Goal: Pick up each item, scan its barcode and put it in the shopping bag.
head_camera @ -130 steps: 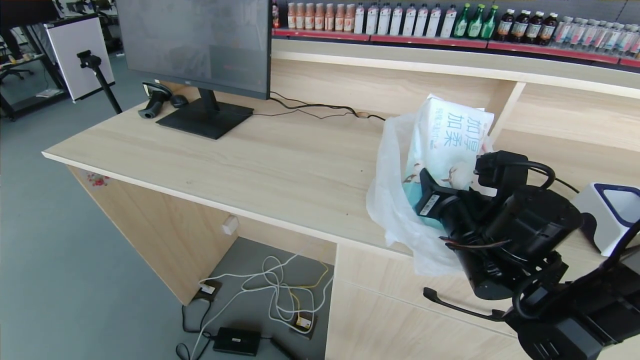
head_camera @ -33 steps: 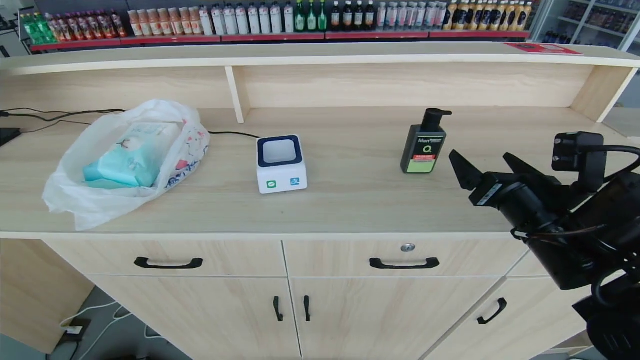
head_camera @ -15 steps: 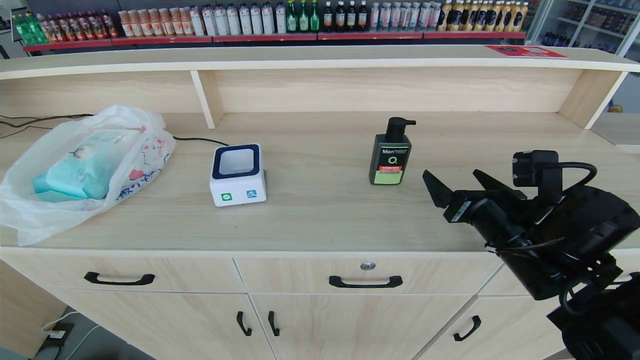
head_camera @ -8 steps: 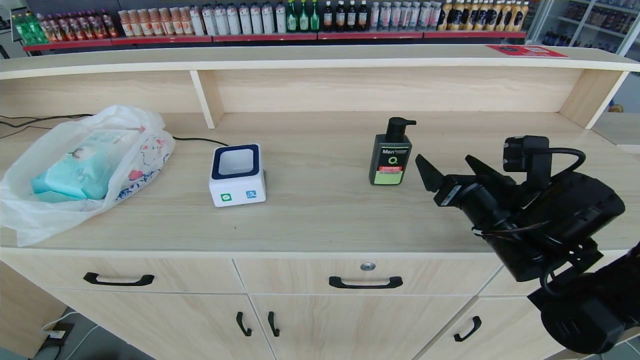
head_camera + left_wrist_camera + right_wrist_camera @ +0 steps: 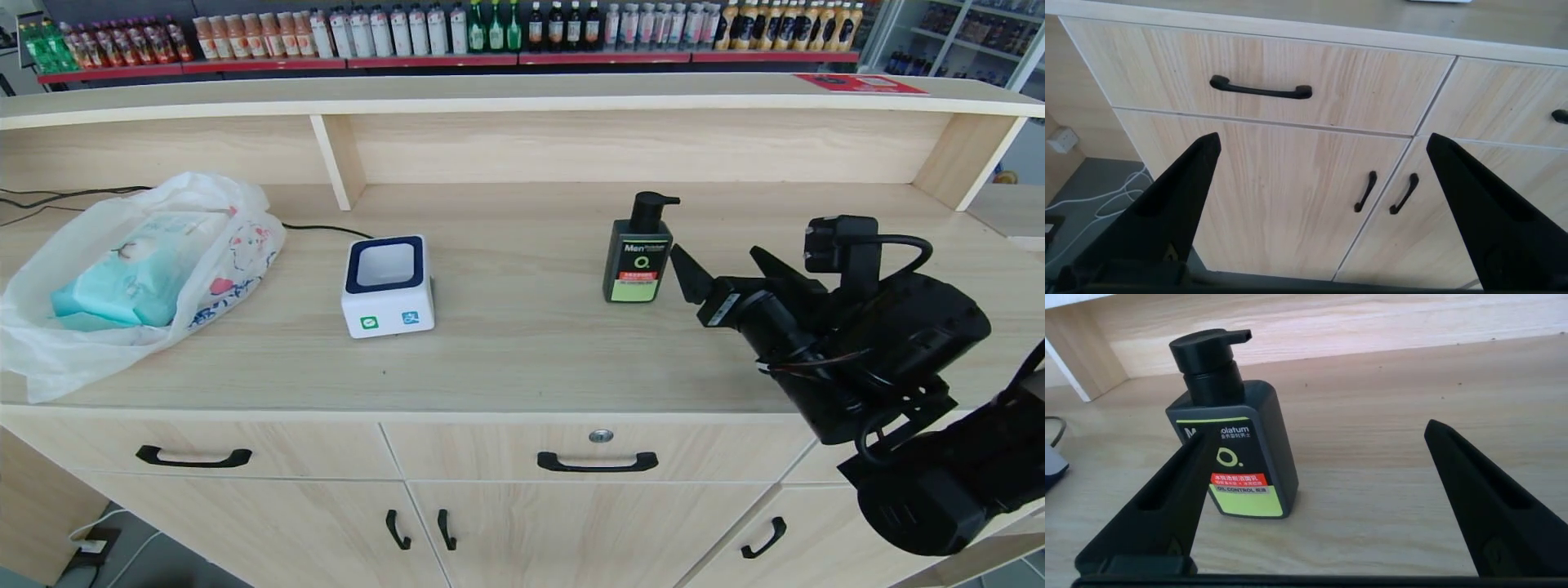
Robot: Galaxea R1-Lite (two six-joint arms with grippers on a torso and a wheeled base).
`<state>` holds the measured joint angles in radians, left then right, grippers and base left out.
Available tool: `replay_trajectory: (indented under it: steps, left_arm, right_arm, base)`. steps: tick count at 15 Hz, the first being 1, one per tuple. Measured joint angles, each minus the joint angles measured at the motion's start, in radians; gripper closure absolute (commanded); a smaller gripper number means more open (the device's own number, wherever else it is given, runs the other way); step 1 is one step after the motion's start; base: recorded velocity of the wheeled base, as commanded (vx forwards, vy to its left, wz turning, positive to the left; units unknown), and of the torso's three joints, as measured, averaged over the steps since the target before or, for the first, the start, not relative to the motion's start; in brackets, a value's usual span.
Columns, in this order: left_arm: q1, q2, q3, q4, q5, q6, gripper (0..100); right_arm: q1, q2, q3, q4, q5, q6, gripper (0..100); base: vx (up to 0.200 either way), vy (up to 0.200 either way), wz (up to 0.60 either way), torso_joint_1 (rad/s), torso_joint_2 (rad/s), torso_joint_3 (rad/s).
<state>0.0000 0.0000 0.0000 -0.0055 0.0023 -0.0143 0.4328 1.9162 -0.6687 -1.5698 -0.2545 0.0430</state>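
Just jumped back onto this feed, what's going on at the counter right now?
The right gripper is open, close beside the dark pump bottle, on its right. The bottle stands upright on the counter and is not yet gripped. The scanner stands between the bottle and the shopping bag, which already holds a pack of tissues. The left gripper is open and empty, low in front of the cabinet doors.

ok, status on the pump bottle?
Right gripper open, close beside upright pump bottle, not yet around it. Left gripper open, low before cabinet doors. Nothing between.
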Motion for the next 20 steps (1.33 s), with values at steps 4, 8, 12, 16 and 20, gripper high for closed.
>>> replay_trajectory:
  steps: [4,8,12,16,20]
  left_arm:
    - [0.000,0.000,0.000,-0.002,-0.001,0.001,0]
    - [0.000,0.000,0.000,-0.002,-0.001,0.001,0]
    - [0.000,0.000,0.000,-0.002,0.000,0.000,0]
    - [0.000,0.000,0.000,-0.002,0.000,-0.001,0]
    - [0.001,0.000,0.000,-0.002,0.000,-0.001,0]
  right_arm:
    - [0.010,0.025,-0.016,0.000,0.000,0.000,0]
    - [0.011,0.059,-0.063,0.000,-0.001,-0.001,0]
    - [0.000,0.080,-0.076,0.000,-0.002,0.000,0]
    - [-0.003,0.089,-0.086,0.000,-0.006,0.002,0]
    - [-0.017,0.096,-0.095,0.000,-0.009,0.004,0]
  base:
    - [0.000,0.000,0.00,0.000,0.00,0.000]
    - [0.000,0.000,0.00,0.000,0.00,0.000]
    - [0.000,0.000,0.00,0.000,0.00,0.000]
    - [0.000,0.000,0.00,0.000,0.00,0.000]
    - [0.000,0.000,0.00,0.000,0.00,0.000]
